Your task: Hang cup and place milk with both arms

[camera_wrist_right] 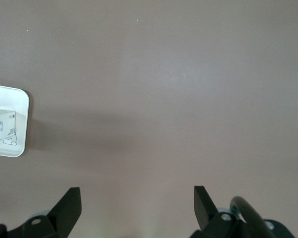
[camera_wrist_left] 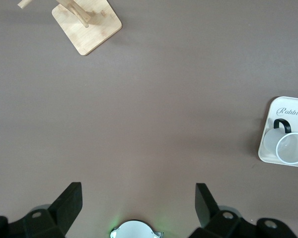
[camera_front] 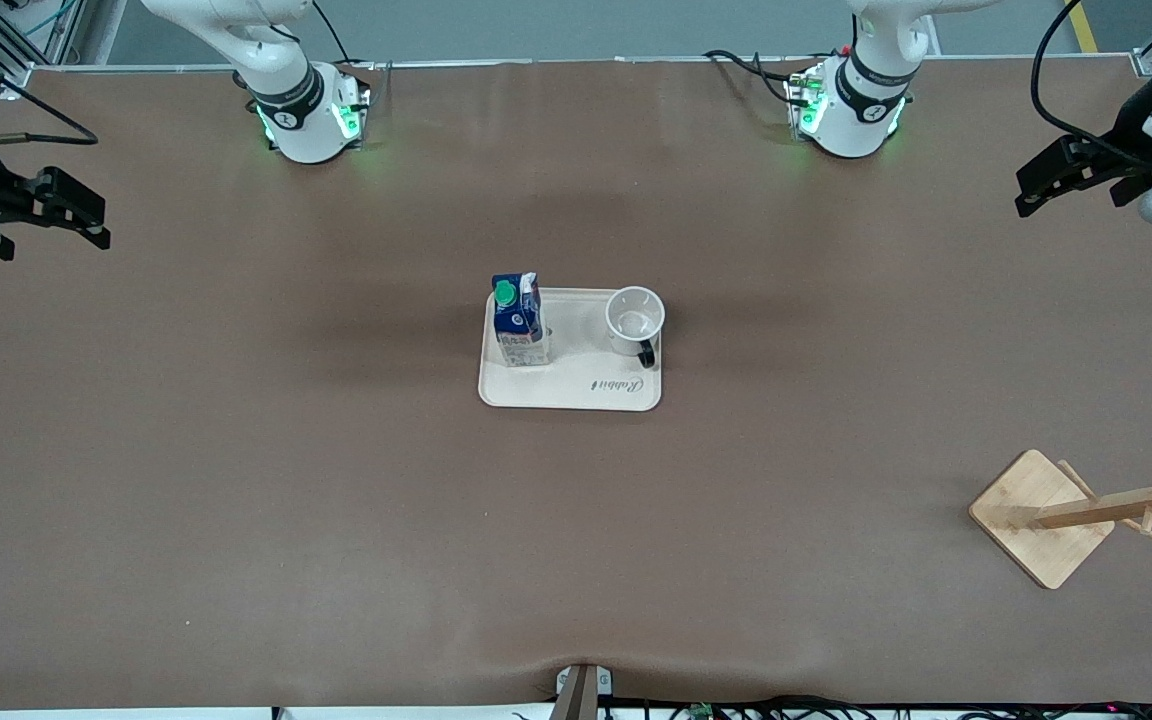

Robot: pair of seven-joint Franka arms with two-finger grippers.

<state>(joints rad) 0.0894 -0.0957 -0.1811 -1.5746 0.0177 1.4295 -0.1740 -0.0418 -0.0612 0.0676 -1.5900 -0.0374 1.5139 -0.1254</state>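
Observation:
The cup [camera_front: 634, 320], a white mug with a black handle, stands upright on a cream tray [camera_front: 576, 395] at the table's middle. The milk [camera_front: 519, 322], a blue and white carton with a green cap, stands upright on the same tray, toward the right arm's end. My left gripper [camera_front: 1071, 195] hangs open over the table's edge at the left arm's end, with nothing held. My right gripper [camera_front: 76, 225] hangs open over the table's edge at the right arm's end, also with nothing held. The left wrist view shows the open gripper [camera_wrist_left: 139, 198] and the cup [camera_wrist_left: 287, 146]. The right wrist view shows the open gripper [camera_wrist_right: 137, 201] over bare table.
A wooden cup rack [camera_front: 1086, 510] with pegs stands on a square base toward the left arm's end, nearer to the front camera than the tray; it shows too as the rack [camera_wrist_left: 87, 25]. A corner of the tray [camera_wrist_right: 15, 99] shows in the right wrist view. Brown mat covers the table.

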